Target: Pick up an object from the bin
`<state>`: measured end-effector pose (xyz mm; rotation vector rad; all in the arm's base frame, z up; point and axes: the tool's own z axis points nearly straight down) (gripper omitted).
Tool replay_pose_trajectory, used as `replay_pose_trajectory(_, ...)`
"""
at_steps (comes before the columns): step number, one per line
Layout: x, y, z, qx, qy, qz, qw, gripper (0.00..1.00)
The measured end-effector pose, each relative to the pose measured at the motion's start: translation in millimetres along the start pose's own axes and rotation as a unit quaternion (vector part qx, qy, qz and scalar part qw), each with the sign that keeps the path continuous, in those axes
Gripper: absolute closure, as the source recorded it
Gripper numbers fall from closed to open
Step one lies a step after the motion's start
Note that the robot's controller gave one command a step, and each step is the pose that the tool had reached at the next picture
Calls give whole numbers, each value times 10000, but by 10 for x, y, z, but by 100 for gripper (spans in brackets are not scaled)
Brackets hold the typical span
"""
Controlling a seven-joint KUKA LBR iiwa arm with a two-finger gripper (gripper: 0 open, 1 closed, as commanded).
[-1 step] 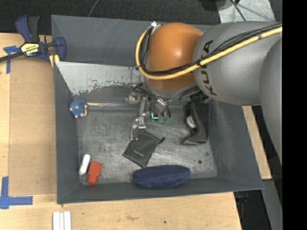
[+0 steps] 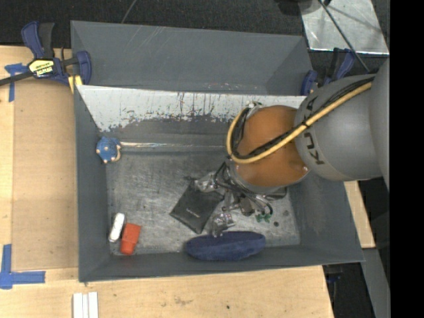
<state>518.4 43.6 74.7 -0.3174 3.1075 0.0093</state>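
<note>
My gripper [image 2: 214, 205] is low in the middle of the bin, under the arm's orange cover. It is open, with one fingertip [image 2: 204, 185] toward the back and the other [image 2: 222, 225] toward the front. A flat black square thing [image 2: 191, 208] lies tilted on the floor, and its right edge sits between the two fingertips. A dark blue oblong pouch-like thing [image 2: 224, 246] lies just in front of the gripper against the bin's front wall. Something small and green [image 2: 265, 215] peeks out from under the gripper's right side.
A white cylinder [image 2: 117, 226] and an orange-red block [image 2: 130, 238] lie together in the front left corner. A small blue knobbly thing [image 2: 106, 149] sits at the back left. The arm covers the bin's right side.
</note>
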Motion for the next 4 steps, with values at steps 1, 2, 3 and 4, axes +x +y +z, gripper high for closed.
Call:
replay_pose_trajectory(1,-62,-8,-39,21,-111,4,9999,100)
replay_pose_trajectory(2,-61,-8,-38,21,-109,4,9999,0)
replay_pose_trajectory(3,-58,-9,-36,21,-105,4,9999,100)
replay_pose_trajectory(4,-350,-21,-2093,30,29,-145,9999,100)
